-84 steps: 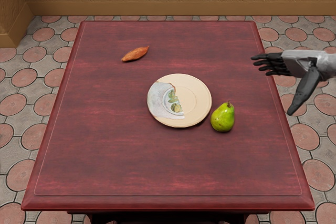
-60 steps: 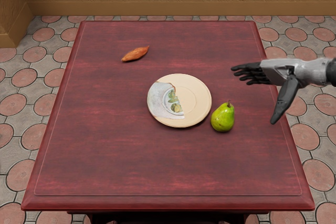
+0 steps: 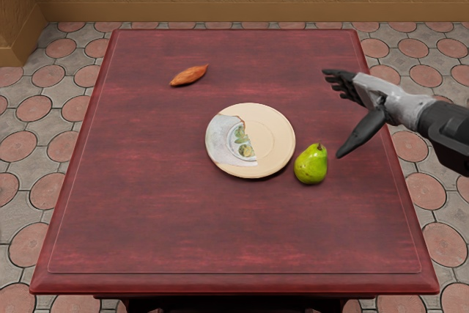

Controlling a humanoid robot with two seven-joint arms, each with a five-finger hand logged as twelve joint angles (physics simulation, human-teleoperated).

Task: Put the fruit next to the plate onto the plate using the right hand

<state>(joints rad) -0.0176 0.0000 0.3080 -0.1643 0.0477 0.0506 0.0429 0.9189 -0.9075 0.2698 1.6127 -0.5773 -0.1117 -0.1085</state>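
A green pear [image 3: 311, 164] stands upright on the table, touching or nearly touching the right rim of a cream plate [image 3: 275, 133]. The plate has a grey-white patch with a green motif on its left half. My right hand [image 3: 350, 104] hovers above the table up and to the right of the pear, clearly apart from it. Its fingers [image 3: 338, 78] are spread and its thumb [image 3: 359, 135] points down-left toward the pear. It holds nothing. The left arm does not show.
An orange sweet potato [image 3: 189, 75] lies at the back left of the dark red table [image 3: 146, 203]. Tiled floor surrounds the table, with a wall behind.
My right hand has come in from the right edge toward the table's middle and turned, so the thumb now reaches down closer to the pear. Pear, plate and sweet potato have not moved.
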